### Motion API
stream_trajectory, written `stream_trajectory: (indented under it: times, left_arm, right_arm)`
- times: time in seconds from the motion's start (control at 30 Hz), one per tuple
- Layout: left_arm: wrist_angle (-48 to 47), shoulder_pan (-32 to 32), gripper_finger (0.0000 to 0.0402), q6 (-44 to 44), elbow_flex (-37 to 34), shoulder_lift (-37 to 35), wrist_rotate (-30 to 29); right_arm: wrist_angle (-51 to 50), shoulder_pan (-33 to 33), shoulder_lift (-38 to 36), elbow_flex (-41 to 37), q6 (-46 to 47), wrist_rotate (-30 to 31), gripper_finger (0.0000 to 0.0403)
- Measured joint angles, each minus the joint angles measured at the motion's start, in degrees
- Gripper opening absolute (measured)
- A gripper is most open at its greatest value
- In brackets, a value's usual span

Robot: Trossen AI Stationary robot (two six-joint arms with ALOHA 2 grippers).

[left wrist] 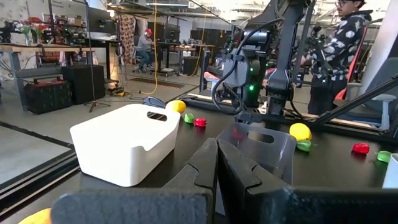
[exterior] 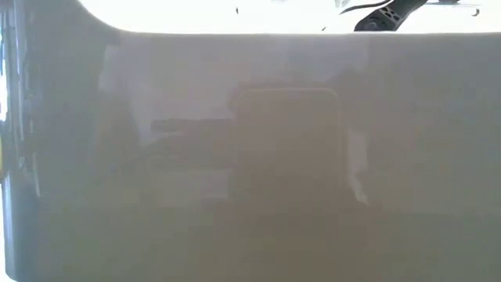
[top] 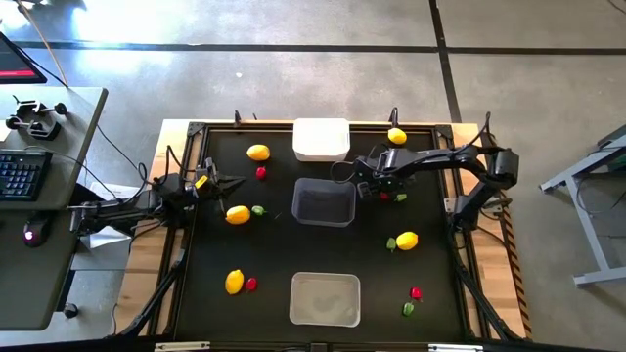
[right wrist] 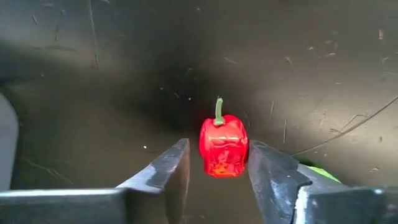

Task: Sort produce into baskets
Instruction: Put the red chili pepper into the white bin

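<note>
My right gripper (top: pixel 378 189) is low over the table, just right of the clear dark basket (top: pixel 324 202). It is open, its fingers (right wrist: pixel 168 171) on either side of a small red pepper-shaped piece (right wrist: pixel 223 146) that lies on the table; a narrow gap shows beside the left finger only. A green piece (right wrist: pixel 320 173) lies close beside it. My left gripper (top: pixel 230 182) is shut and empty at the table's left side, above a lemon (top: pixel 238 214); its fingers (left wrist: pixel 217 165) are together. The white basket (top: pixel 321 139) stands at the far edge and the pale grey basket (top: pixel 325 298) at the near edge.
More lemons (top: pixel 258 152) (top: pixel 396 136) (top: pixel 407 240) (top: pixel 234 282) and small red (top: pixel 261 172) and green (top: pixel 408 308) pieces lie scattered on the black table. The low view is filled by the pale grey basket's wall (exterior: pixel 250 157). A person (left wrist: pixel 339 43) stands beyond the table.
</note>
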Motion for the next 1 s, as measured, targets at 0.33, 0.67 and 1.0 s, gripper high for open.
stream_trajectory:
  times: [0.33,0.67,1.0]
  left_arm:
    - [-0.02,-0.02,0.0000,0.00,0.00,-0.02,-0.01]
    - [-0.01,-0.02,0.0000,0.00,0.01,-0.02,0.00]
    - [-0.01,-0.02,0.0000,0.00,0.02,-0.01,-0.01]
  right_arm:
    - [0.21,0.16,0.00,-0.02,-3.88,-0.17,0.0084]
    - [-4.45,-0.52,0.00,8.12,-11.62,-0.04,0.0048]
    - [-0.21,-3.19,0.21,27.46,-25.96,8.96,0.0048]
